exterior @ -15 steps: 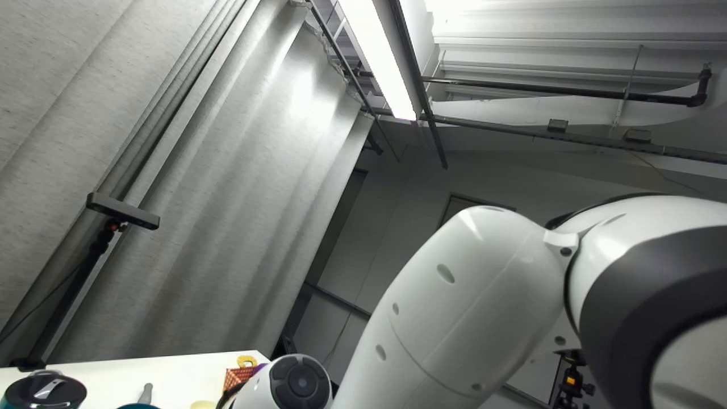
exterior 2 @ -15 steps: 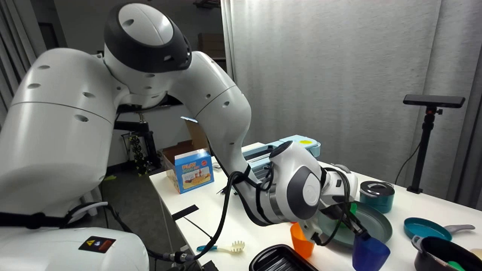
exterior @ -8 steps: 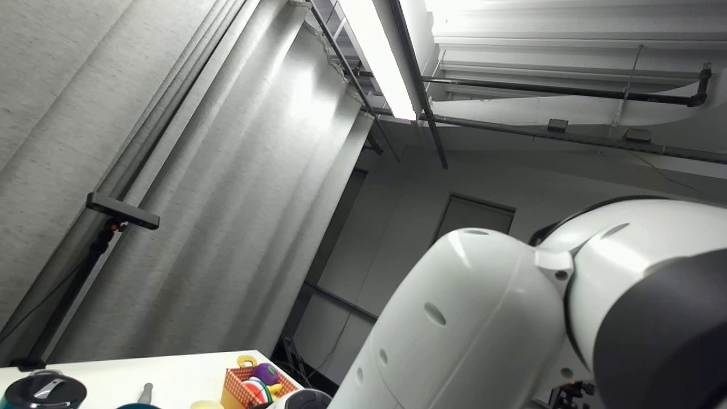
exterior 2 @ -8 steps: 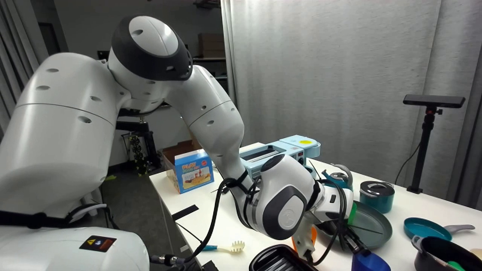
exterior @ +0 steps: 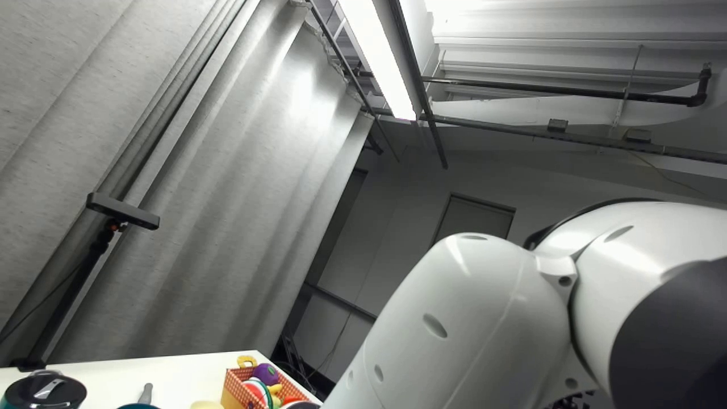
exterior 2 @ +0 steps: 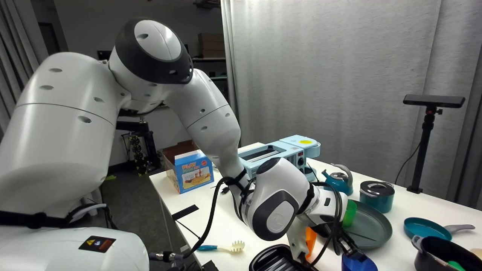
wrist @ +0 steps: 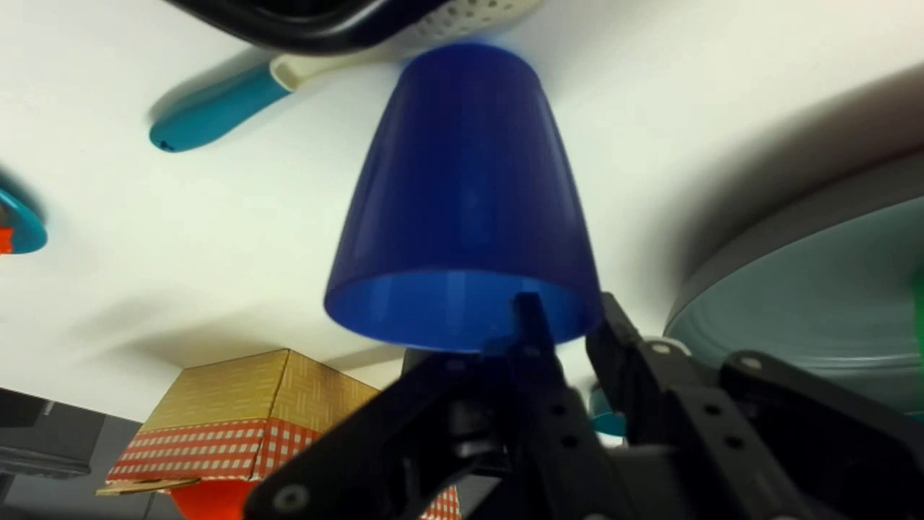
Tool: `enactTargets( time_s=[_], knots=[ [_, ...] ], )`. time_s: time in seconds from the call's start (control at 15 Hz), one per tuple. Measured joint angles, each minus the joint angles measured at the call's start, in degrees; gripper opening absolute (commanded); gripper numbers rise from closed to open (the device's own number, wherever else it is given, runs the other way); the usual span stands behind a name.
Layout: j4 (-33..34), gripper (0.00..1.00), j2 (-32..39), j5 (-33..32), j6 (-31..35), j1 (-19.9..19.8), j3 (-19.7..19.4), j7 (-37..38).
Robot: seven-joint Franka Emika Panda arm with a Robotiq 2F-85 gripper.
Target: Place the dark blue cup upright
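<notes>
Over a white table (wrist: 202,224) backed by a gray curtain (exterior 2: 331,86), I am poising the gripper (wrist: 570,307), fingers parted, 1 inside and 1 outside the dark blue cup (wrist: 465,173). A strip of tabletop is separating cup from gray-green dish (wrist: 779,231), while in an exterior view the frame's lower edge is cropping the cup's base and a black pot (exterior 2: 426,260).

Gripper (wrist: 567,297) straddles wall of dark blue cup (wrist: 465,166)

The cup's mouth faces the gripper; one finger (wrist: 534,325) sits inside, the other outside, and they are parted. On the white tabletop (wrist: 216,238), a teal-handled perforated utensil (wrist: 231,102) and a black tray (wrist: 317,35) lie near the cup's base. A grey-green dish (wrist: 794,303) sits to the right, a basket-print box (wrist: 238,401) lower left.
</notes>
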Motion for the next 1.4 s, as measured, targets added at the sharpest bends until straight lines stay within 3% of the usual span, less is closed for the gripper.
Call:
enactTargets(
  time_s=[0.4,1.0,1.4],
  knots=[
    [0.0,0.99,0.0,0.0,0.0,0.0,0.0,0.0],
    [-0.1,1.0,-4.8,-4.3,-1.3,0.0,-0.8,-1.5],
    [0.9,1.0,-13.1,-9.0,-10.7,1.0,-5.1,-7.0]
  ],
)
